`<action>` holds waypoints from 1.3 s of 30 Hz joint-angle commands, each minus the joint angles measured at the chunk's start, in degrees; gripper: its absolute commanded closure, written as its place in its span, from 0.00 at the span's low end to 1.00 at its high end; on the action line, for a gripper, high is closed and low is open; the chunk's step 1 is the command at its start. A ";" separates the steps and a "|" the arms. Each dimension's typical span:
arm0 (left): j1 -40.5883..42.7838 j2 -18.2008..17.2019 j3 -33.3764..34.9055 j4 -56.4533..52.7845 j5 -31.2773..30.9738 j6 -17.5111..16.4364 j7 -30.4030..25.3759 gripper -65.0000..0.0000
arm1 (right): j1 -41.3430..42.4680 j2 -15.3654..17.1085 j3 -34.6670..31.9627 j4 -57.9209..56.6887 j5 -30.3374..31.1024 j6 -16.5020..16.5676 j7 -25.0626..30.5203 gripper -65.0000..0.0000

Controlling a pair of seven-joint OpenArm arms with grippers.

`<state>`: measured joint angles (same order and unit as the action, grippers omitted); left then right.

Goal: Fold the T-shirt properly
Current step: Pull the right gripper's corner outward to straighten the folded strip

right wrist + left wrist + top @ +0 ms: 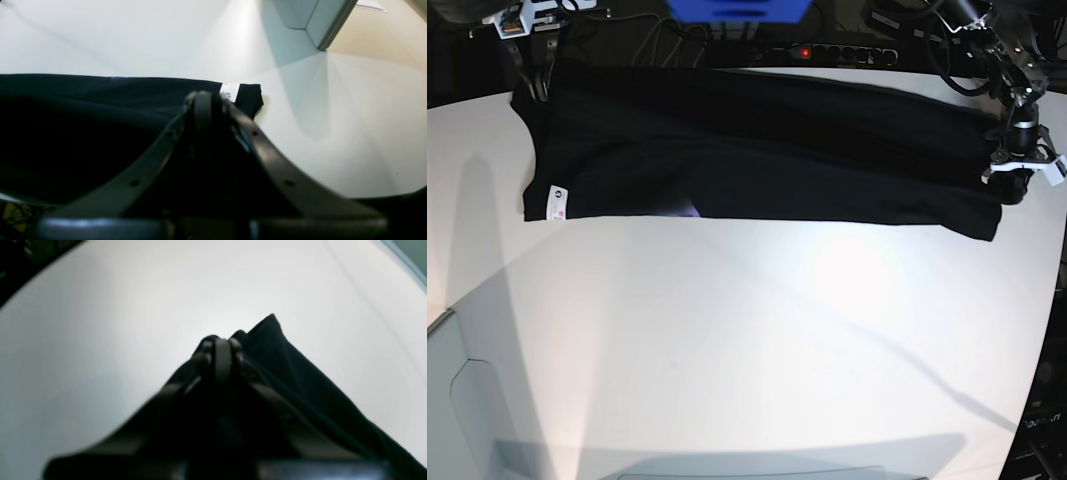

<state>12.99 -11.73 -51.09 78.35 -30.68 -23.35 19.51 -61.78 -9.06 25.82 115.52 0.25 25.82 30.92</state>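
Between both end effectors, T-shirt [767, 150]

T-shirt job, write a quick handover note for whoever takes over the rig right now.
Left gripper: shut on the T-shirt at one end.
Right gripper: shut on the other end, near the white tag.
T-shirt is stretched between both arms along the far side of the white table, its lower part resting on it.
Done: both ends gripped, cloth stretched out.
Left: the folds, then release.
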 commanded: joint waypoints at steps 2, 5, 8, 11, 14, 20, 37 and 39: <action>-0.20 -1.24 -0.47 1.96 -0.66 0.01 -1.71 1.00 | -2.00 0.06 0.42 0.83 0.94 0.07 2.01 1.00; -0.20 -1.24 -0.47 2.40 -0.66 0.01 -1.71 1.00 | -2.70 0.06 0.42 0.83 0.94 0.15 2.01 1.00; -0.20 -2.38 -0.47 2.14 -0.66 0.01 -1.71 1.00 | -3.94 0.06 0.33 0.83 0.94 0.15 2.01 1.00; -0.38 -2.56 -0.47 1.96 -0.66 0.01 -1.71 1.00 | -5.17 0.06 0.24 0.83 0.94 1.82 2.01 1.00; -1.26 -2.56 -0.47 1.87 -0.49 0.01 -1.71 1.00 | -5.25 0.06 0.33 0.74 0.94 7.89 1.83 1.00; -1.35 -2.56 -0.47 1.79 -0.66 0.01 -1.71 1.00 | -4.99 0.06 0.42 -0.84 0.76 9.12 1.57 1.00; -0.11 -2.12 -0.47 1.70 -0.22 0.01 -1.71 1.00 | 12.33 0.06 10.97 -6.38 0.67 9.38 -4.15 1.00; 0.41 -2.12 -0.38 1.70 -0.66 0.01 -1.71 1.00 | 14.97 0.06 10.88 -6.38 0.58 9.38 -6.78 1.00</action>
<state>13.45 -12.53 -51.09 79.15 -30.70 -23.35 19.49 -46.09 -9.26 36.25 108.31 -0.49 34.70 22.02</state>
